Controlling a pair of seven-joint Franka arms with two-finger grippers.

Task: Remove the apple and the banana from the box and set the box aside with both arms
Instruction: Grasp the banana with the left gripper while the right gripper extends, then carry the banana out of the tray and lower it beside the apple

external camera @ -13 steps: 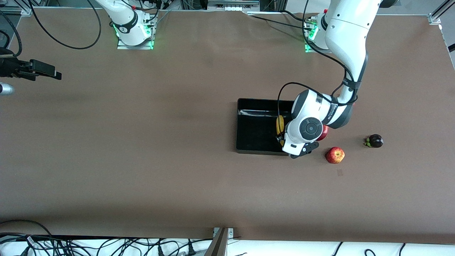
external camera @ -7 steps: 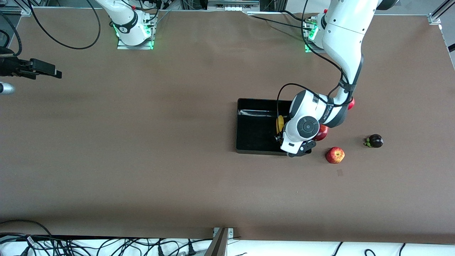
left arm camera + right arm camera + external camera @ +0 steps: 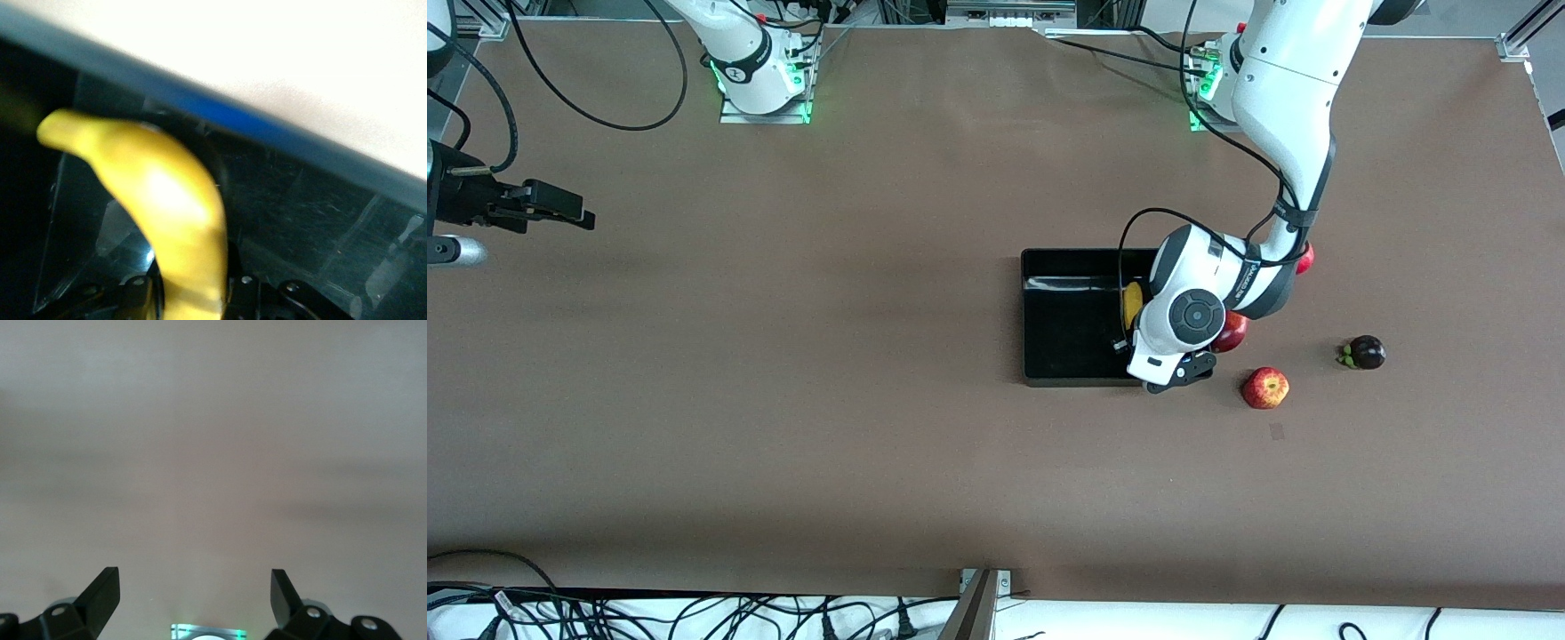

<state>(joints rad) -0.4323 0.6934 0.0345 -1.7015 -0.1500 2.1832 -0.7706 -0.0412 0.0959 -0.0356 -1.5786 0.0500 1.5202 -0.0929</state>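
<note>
The black box (image 3: 1067, 320) lies mid-table toward the left arm's end. My left gripper (image 3: 1131, 336) is down inside it, mostly hidden under its own wrist, and is shut on the yellow banana (image 3: 1132, 304). In the left wrist view the banana (image 3: 167, 193) runs out from between the jaws of the left gripper (image 3: 193, 297), over the box's glossy floor (image 3: 307, 220). The red-and-yellow apple (image 3: 1264, 388) rests on the table beside the box, nearer the front camera. My right gripper (image 3: 560, 212) waits open over the right arm's end of the table, and the right gripper (image 3: 195, 580) holds nothing.
A red fruit (image 3: 1232, 332) lies partly under the left arm beside the box. Another red fruit (image 3: 1305, 260) peeks out by the forearm. A dark purple fruit (image 3: 1366, 353) sits toward the left arm's end. Cables run along the table's front edge.
My left gripper has shut on the banana in the box, and the banana has shifted slightly. The right gripper has drifted a little over its end of the table.
</note>
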